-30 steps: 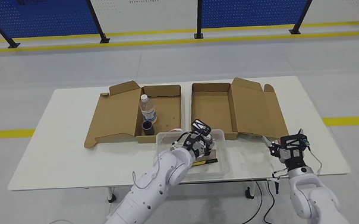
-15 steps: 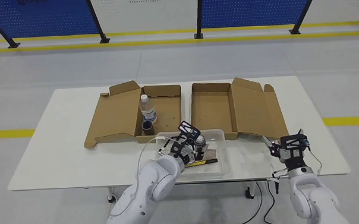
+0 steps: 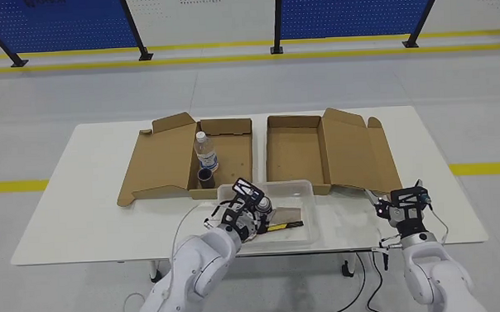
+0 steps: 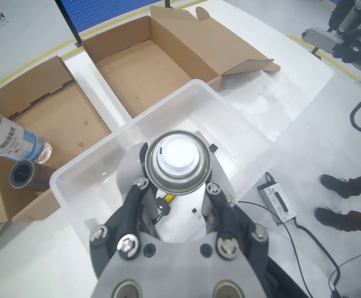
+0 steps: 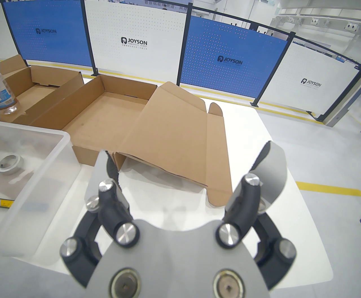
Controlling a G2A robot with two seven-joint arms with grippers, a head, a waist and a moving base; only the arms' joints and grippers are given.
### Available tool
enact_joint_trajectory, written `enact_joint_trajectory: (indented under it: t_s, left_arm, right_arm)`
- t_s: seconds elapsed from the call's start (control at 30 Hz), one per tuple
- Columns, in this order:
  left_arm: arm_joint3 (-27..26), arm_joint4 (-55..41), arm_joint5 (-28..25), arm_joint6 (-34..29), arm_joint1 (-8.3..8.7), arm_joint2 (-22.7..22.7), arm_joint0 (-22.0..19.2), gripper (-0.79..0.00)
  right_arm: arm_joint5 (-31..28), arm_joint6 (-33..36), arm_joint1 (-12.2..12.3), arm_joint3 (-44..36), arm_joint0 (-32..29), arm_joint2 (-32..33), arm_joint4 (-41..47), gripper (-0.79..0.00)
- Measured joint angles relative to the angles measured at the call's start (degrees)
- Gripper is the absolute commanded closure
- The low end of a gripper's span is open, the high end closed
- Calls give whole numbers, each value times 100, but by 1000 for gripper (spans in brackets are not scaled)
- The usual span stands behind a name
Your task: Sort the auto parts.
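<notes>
My left gripper (image 4: 178,172) is shut on a silver metal can with a white cap (image 4: 177,160), held upright above the clear plastic bin (image 4: 84,158). From above, the can (image 3: 265,207) hangs over the bin's left half (image 3: 310,228), at the table's front. Under it in the bin lies a yellow and black strip (image 4: 167,199). At the table's front right corner my right gripper (image 5: 187,153) stands open and holds nothing; the top view shows this gripper (image 3: 405,202) overlapping the front edge of the right box's lid.
Two open cardboard boxes stand behind the bin. The left box (image 3: 233,152) holds a water bottle (image 3: 203,149) and a dark tube (image 3: 205,174). The right box (image 3: 295,154) has a bare floor, its lid (image 3: 357,152) folded out to the right.
My left gripper has carried the can leftward, from the bin's middle to its left half. The right arm has kept still.
</notes>
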Motion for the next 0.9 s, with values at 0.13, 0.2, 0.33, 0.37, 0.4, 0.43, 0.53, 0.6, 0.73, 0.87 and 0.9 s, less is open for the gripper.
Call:
enact_joint_trajectory:
  t_s: [0.13,0.2,0.33,0.37,0.4,0.43,0.53,0.6,0.73,0.87,0.9]
  left_arm:
    - [-68,37,54,89,18,-105,-57,0]
    - [-68,101,93,80,25,-149,-117,0]
    - [25,236,132,20,28,-163,-334,0]
    - [66,247,131,17,27,-161,-394,0]
    - [114,248,132,18,25,-160,-454,0]
    - [189,256,147,26,21,-164,-539,0]
    - [403,367,247,86,13,-174,-753,0]
    - [542,461,310,106,4,-147,-877,0]
    - [871,420,436,225,-24,-127,-1141,0]
    - [1208,439,542,308,-54,-65,-1392,0]
    - [1300,444,562,327,-63,-46,-1453,0]
  right_arm:
    - [0,0,0,0,0,0,0,-785]
    - [0,0,0,0,0,0,0,-785]
    - [0,0,0,0,0,0,0,-785]
    - [0,0,0,0,0,0,0,-785]
    - [0,0,0,0,0,0,0,-785]
    - [0,0,0,0,0,0,0,-785]
    - [0,0,0,0,0,0,0,-785]
    - [0,0,0,0,0,0,0,-785]
    - [0,0,0,0,0,0,0,-785]
    - [0,0,0,0,0,0,0,-785]
    - [0,0,0,0,0,0,0,-785]
